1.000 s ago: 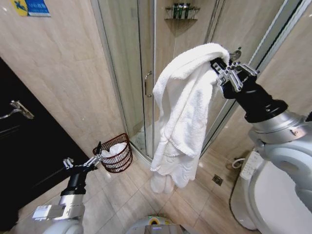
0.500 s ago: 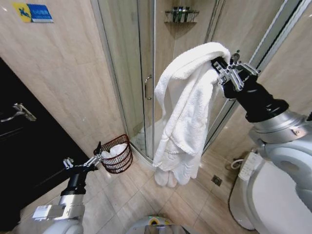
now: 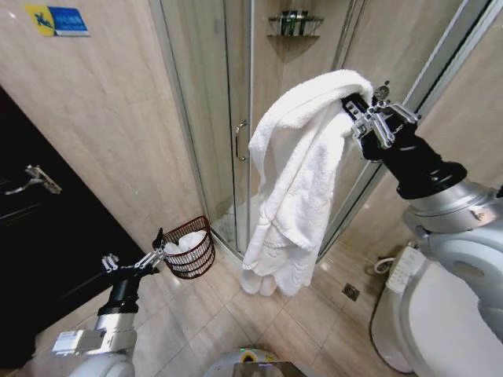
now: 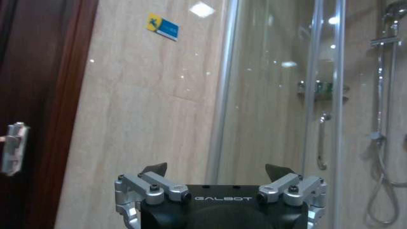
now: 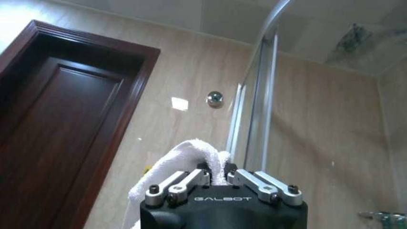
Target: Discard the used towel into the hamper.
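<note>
One white towel (image 3: 299, 181) pinched in right end effector (image 5: 216, 172), GALBOT lettering (image 5: 224, 199), hamper (image 3: 189, 248) nr floor.

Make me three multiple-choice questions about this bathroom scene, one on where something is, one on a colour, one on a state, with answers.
1. Where does the hamper stand?
A. On the floor by the shower enclosure's glass wall
B. On the toilet lid
C. Hung on the door handle

2. What colour is the towel held up by the right tool?
A. Blue
B. White
C. Dark brown

3. What is the state of the left tool?
A. Shut on the towel
B. Open and holding nothing
C. Shut on the hamper's rim

Answers:
1. A, since the head view shows the wire basket on the tiles beside the glass.
2. B, as the hanging cloth is plainly white.
3. B, because the left wrist view shows its fingers spread apart with only wall and glass between them.
</note>
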Tool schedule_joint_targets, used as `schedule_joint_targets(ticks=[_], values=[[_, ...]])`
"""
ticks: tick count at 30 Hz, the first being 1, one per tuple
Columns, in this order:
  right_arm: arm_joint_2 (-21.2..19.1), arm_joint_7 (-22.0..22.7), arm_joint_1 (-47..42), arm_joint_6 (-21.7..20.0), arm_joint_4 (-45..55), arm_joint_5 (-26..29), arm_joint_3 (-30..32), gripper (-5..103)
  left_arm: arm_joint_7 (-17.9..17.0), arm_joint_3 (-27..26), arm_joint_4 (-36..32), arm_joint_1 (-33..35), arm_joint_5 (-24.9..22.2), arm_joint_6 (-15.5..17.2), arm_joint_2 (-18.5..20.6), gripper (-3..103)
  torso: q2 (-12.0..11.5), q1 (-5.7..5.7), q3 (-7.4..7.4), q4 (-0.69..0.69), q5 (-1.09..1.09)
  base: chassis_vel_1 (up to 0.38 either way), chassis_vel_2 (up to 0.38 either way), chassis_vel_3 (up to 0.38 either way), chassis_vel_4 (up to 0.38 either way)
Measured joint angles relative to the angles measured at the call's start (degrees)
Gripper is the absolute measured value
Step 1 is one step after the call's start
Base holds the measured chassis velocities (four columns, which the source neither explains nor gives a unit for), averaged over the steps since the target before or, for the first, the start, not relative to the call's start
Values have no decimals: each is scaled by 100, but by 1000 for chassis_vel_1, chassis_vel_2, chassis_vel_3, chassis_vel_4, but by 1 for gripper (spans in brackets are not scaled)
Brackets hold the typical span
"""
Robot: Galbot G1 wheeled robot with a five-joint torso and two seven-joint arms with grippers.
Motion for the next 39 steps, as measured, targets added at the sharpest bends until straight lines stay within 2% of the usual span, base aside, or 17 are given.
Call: schedule_joint_targets(ticks=[28, 32, 39], values=[[36, -10, -33, 8, 0, -13, 18, 9, 0, 0, 0, 0, 0, 0, 0, 100, -35, -16, -19, -1, -1, 97, 100, 100, 103], [43, -13, -33, 8, -4, -17, 19, 9, 0, 0, 0, 0, 0, 0, 0, 100, -38, -18, -20, 5, -1, 107, 108, 103, 103], [64, -15, -34, 8, -9, -20, 12, 9, 0, 0, 0, 0, 0, 0, 0, 100, -41, -18, -22, -3, 1, 15, 21, 8, 17]])
